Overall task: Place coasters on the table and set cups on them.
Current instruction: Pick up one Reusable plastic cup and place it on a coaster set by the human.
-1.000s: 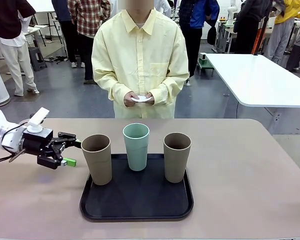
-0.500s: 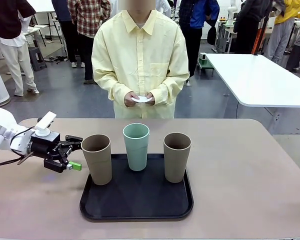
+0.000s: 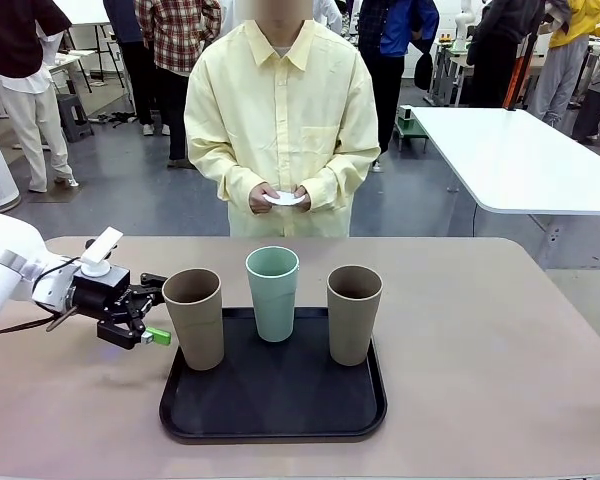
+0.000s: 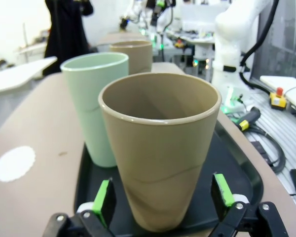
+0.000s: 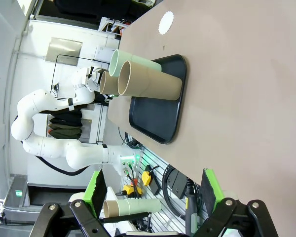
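Note:
Three cups stand on a black tray (image 3: 273, 420): a taupe-brown cup (image 3: 194, 320) at the left, a mint cup (image 3: 272, 294) in the middle and a second brown cup (image 3: 353, 314) at the right. My left gripper (image 3: 154, 309) is open at the left cup's side. In the left wrist view its green pads (image 4: 104, 201) flank that brown cup (image 4: 160, 143) low down, with a gap on each side. One white coaster (image 4: 14, 163) lies on the table (image 3: 500, 340) beyond the mint cup (image 4: 94, 106). The person holds white coasters (image 3: 283, 198) in both hands. My right gripper (image 5: 153, 192) is open and holds nothing.
In the right wrist view the tray (image 5: 160, 116), the cups and the coaster (image 5: 166, 22) show sideways, far from the right gripper. A white table (image 3: 520, 160) stands behind at the right. The tabletop to the right of the tray is bare.
My left gripper has moved right along the table, and its open fingers now reach the left brown cup. The cups, the tray and the person's hands have stayed put.

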`<action>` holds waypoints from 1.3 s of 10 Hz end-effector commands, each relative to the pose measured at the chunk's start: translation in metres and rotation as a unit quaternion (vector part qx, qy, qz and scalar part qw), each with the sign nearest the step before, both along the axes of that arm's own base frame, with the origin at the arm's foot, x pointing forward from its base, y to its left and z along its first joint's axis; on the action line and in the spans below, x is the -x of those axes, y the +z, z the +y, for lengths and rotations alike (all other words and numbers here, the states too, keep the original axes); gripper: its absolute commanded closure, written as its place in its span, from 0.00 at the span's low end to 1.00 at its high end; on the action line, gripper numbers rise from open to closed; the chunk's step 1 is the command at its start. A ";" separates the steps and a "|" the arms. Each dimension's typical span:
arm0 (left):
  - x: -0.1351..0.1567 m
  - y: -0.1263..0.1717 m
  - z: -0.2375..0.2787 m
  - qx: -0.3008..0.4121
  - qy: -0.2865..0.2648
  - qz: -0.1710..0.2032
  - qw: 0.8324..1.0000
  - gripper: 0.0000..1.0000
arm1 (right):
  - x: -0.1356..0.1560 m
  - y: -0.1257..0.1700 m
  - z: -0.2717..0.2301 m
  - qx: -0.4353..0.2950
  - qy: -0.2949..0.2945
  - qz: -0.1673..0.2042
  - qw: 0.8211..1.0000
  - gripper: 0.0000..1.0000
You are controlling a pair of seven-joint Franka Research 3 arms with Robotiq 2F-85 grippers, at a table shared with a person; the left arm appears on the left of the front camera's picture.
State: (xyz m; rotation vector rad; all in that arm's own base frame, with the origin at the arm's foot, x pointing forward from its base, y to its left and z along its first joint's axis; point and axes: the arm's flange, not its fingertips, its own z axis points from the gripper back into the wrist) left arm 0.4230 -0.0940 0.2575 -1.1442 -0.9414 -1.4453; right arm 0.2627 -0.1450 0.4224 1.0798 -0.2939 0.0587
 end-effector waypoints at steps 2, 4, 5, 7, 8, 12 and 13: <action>-0.003 -0.009 -0.012 0.016 -0.020 -0.028 0.999 0.00 | -0.001 0.000 -0.001 -0.008 0.000 -0.006 1.000 0.00; -0.005 -0.013 -0.021 0.019 -0.042 -0.038 0.998 0.00 | -0.001 0.000 -0.001 -0.008 0.000 -0.006 1.000 0.00; -0.005 -0.016 -0.025 0.020 -0.051 -0.039 0.998 0.00 | -0.001 0.000 -0.001 -0.008 0.000 -0.006 1.000 0.00; -0.005 -0.019 -0.034 0.018 -0.061 -0.039 0.997 0.00 | -0.001 0.000 -0.001 -0.008 0.000 -0.006 1.000 0.00; -0.005 -0.020 -0.036 0.021 -0.066 -0.037 0.997 0.00 | -0.001 0.000 -0.001 -0.008 0.000 -0.006 1.000 0.00; -0.006 -0.024 -0.039 0.026 -0.072 -0.028 0.997 0.00 | -0.001 0.000 -0.001 -0.008 0.000 -0.006 1.000 0.00; -0.006 -0.025 -0.039 0.028 -0.075 -0.027 0.996 0.00 | -0.001 0.000 -0.001 -0.008 0.000 -0.006 1.000 0.00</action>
